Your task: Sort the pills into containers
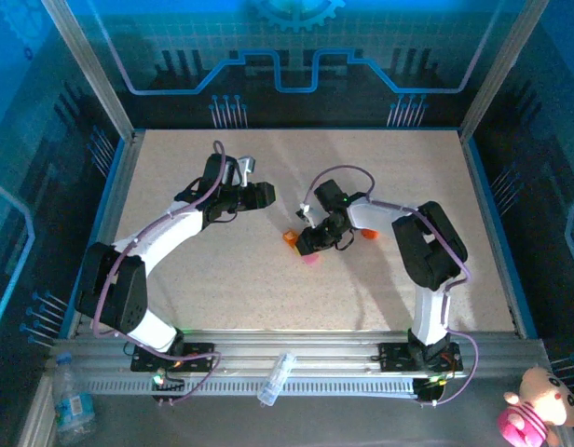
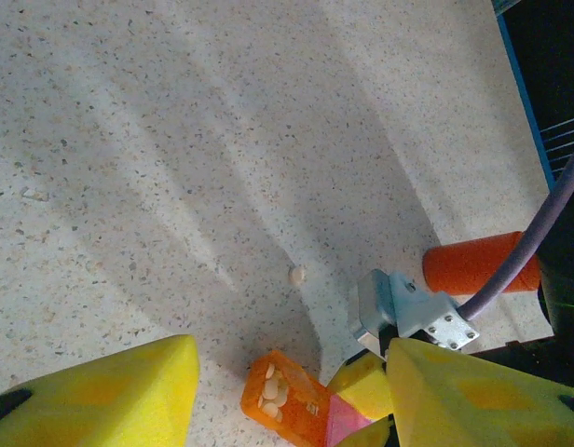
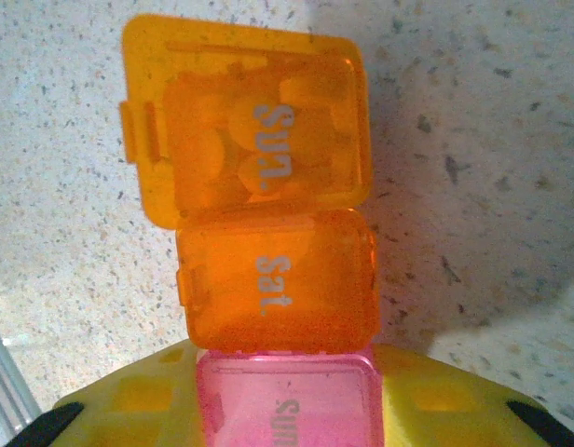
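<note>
Containers [image 3: 273,233] fill the middle of my right wrist view, with pills [image 3: 236,140] in the top orange Sun compartment and the pink end between the right gripper's fingers. My left gripper [image 2: 289,363] is partly open. One loose pill [image 2: 296,275] lies mid-frame on the table [image 2: 175,140], left of the orange bottle [image 2: 478,263].

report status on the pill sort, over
Left gripper open, hovering empty. Right gripper opening around containers, pills in the end orange compartment. One loose pill on table; orange bottle lying nearby, nothing blocking.

Blue-tinted light, soft shadows — close-ups blurry
</note>
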Controlling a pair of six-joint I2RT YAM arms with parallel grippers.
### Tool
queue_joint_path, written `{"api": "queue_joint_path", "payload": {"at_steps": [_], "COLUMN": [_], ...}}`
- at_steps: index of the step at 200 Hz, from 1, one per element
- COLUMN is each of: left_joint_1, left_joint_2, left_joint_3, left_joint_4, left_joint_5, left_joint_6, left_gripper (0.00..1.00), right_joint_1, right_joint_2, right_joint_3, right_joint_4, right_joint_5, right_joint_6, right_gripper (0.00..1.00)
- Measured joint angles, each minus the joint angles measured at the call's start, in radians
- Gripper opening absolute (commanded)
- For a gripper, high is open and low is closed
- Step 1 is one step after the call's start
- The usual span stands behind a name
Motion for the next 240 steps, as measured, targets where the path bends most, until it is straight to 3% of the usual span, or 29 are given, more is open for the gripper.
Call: {"api": "queue_joint_path", "payload": {"at_steps": [47, 66, 84, 161, 240], "left_joint_1": [0.000, 0.000, 0.000, 0.000, 0.000], "left_joint_2": [0.000, 0.000, 0.000, 0.000, 0.000], "left_joint_3": [0.000, -0.004, -0.007, -0.008, -0.008], "left_joint_4": [0.004, 0.010, 0.011, 0.026, 0.026], "left_joint_5": [0.008, 0.010, 0.011, 0.026, 0.026], "left_joint_6": [-0.002, -0.002, -0.006, -0.027, -0.027], "left_gripper": [0.56, 0.56, 0.56, 0.56, 0.60], "right_joint_1": [0.043, 0.060, 0.066, 0.073, 0.027], "right_joint_2": [-0.005, 0.000, 0.003, -0.066, -0.048], "right_joint_3": [0.023, 0.043, 0.054, -0.021, 0.031], "right_joint_4": [-0.046, -0.071, -0.086, -0.127, -0.195], "right_joint_5": [0.182, 0.257, 0.284, 0.450, 0.602], "right_joint_6": [-0.051, -0.080, -0.100, -0.072, -0.006], "right_gripper": [0.44, 0.70, 0.80, 0.81, 0.78]}}
